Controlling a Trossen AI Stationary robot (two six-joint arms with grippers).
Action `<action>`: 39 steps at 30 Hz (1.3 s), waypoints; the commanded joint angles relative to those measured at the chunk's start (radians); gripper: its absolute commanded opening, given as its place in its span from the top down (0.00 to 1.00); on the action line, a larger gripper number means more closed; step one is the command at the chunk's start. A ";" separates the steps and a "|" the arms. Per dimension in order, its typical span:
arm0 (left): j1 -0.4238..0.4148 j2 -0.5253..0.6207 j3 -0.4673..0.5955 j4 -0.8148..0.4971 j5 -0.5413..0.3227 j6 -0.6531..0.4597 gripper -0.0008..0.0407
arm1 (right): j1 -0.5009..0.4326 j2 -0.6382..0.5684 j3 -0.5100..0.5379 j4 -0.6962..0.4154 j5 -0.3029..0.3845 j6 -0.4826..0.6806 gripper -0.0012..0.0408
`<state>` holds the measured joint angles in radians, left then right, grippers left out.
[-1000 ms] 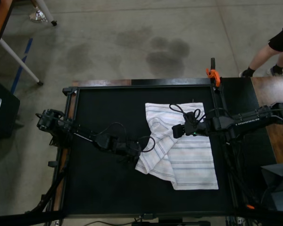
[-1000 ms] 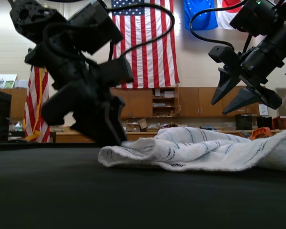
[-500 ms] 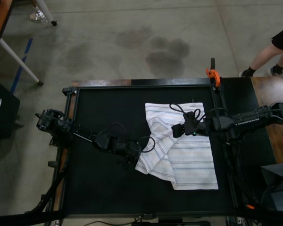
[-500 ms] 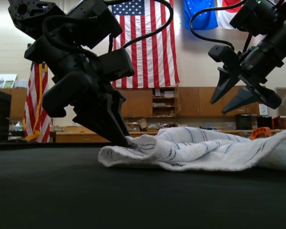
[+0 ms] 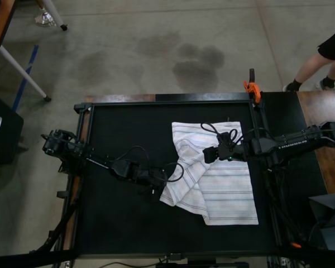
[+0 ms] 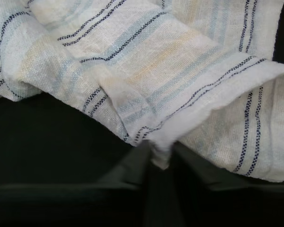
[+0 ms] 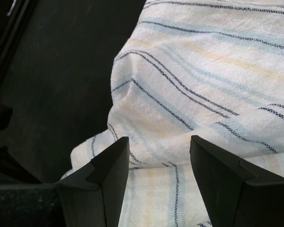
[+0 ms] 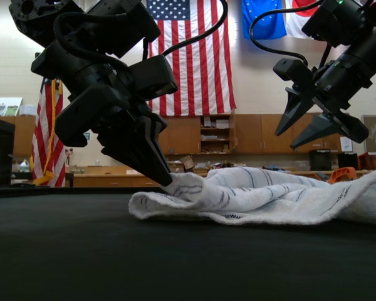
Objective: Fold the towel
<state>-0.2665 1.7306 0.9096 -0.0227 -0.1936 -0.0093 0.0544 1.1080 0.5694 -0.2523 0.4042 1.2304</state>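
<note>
Your left gripper [image 8: 166,180] pinches the towel [image 5: 212,178] by its edge between closed fingertips, while your right gripper [image 8: 313,125] hovers spread wide and empty above the cloth's middle.

Probably a workshop hall: concrete floor [image 5: 156,50], flags [image 8: 197,56] (wooden cabinets [image 8: 238,135] behind).

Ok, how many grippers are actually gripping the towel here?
1. The left gripper pinches the towel's edge, on the exterior view's left. The right gripper hangs above the cloth, fingers spread, touching nothing.
</note>
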 commanded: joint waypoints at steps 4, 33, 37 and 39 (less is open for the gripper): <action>0.000 -0.002 0.003 0.000 -0.016 0.002 0.99 | 0.000 0.000 0.000 0.010 0.001 0.000 0.57; -0.043 0.112 0.336 0.002 0.013 0.078 0.98 | 0.000 0.000 0.000 0.022 0.027 0.000 0.57; -0.043 0.156 0.381 0.000 0.014 0.077 0.98 | 0.000 0.000 0.000 0.022 0.027 0.000 0.57; -0.045 0.175 0.402 0.001 0.026 0.076 0.98 | 0.000 0.000 0.000 0.022 0.027 0.000 0.57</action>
<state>-0.3107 1.8950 1.2995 -0.0219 -0.1764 0.0689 0.0544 1.1080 0.5694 -0.2306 0.4320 1.2301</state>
